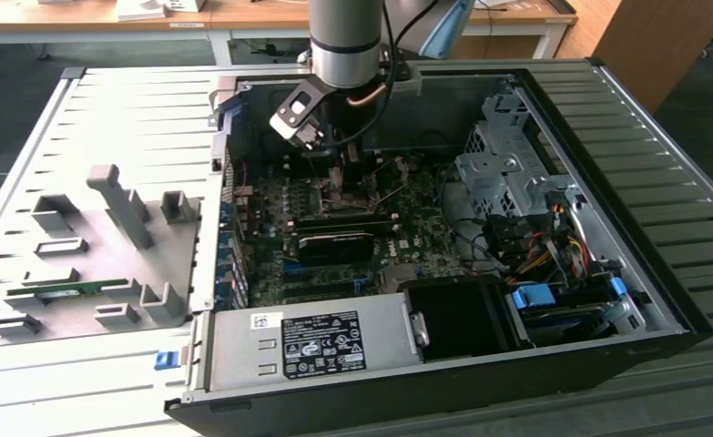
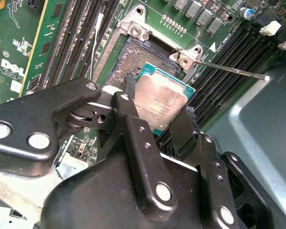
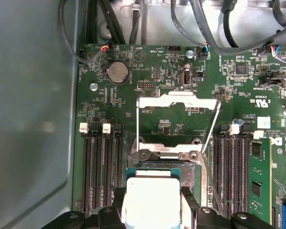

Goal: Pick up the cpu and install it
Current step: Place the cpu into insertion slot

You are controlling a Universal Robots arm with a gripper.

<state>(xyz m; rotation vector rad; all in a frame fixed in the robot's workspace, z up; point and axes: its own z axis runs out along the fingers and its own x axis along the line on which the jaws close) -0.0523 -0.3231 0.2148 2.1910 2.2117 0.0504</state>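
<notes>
My gripper [image 2: 159,112] is shut on the cpu [image 2: 161,99], a small square chip with a silvery-grey top and a green edge. The black fingers [image 2: 129,110] clamp two opposite sides of it. In the second wrist view the chip is tilted and held just above the open socket [image 2: 131,61], partly overlapping it. The first wrist view has the cpu [image 3: 151,196] in front of the socket [image 3: 163,163], with the metal load plate [image 3: 177,101] swung open beyond. In the exterior view the gripper [image 1: 333,171] reaches down into the open computer case [image 1: 599,109] over the motherboard.
Black memory slots [image 3: 101,167] flank the socket, and one green memory stick [image 3: 258,177] sits installed. The thin socket lever [image 2: 234,70] sticks out sideways. A power supply [image 1: 317,342], a drive cage [image 1: 502,168] and cables crowd the case. A grey fixture plate [image 1: 89,246] lies at the exterior view's left.
</notes>
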